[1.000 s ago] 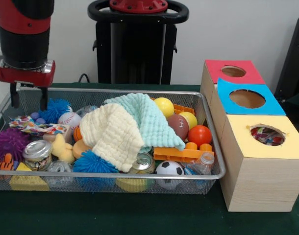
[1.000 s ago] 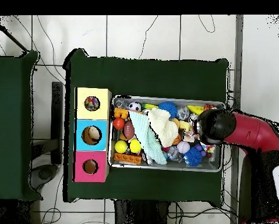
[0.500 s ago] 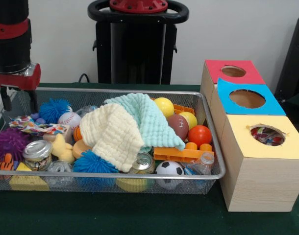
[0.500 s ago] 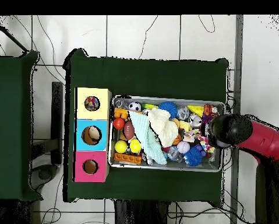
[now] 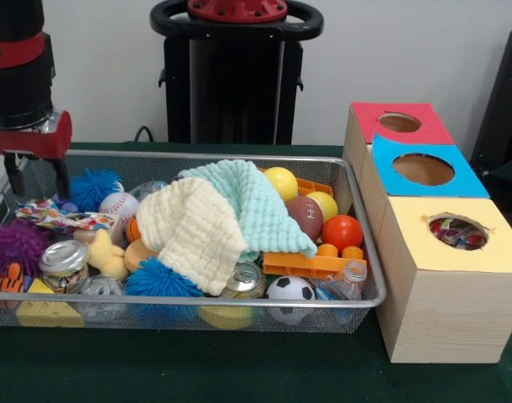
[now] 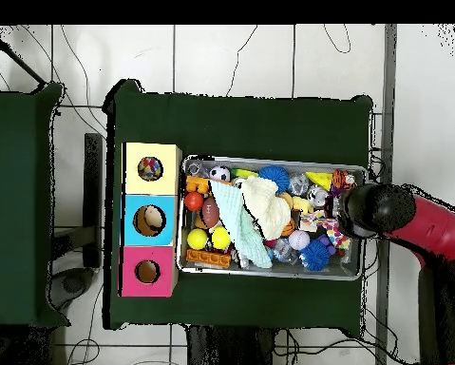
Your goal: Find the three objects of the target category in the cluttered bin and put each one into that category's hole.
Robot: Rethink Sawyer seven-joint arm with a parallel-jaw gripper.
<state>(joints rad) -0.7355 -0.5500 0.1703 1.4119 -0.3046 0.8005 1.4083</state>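
Gripper hangs open and empty at the bin's 9 o'clock end, front view. Cloths cover mid-bin; balls lie toward 3 o'clock, with the holed boxes just beyond.

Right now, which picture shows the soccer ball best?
The front view. There the soccer ball sits right against the wire bin's near wall, and its black and white patches show clearly. In the overhead view the soccer ball is only a tiny black and white spot in a corner of the bin.
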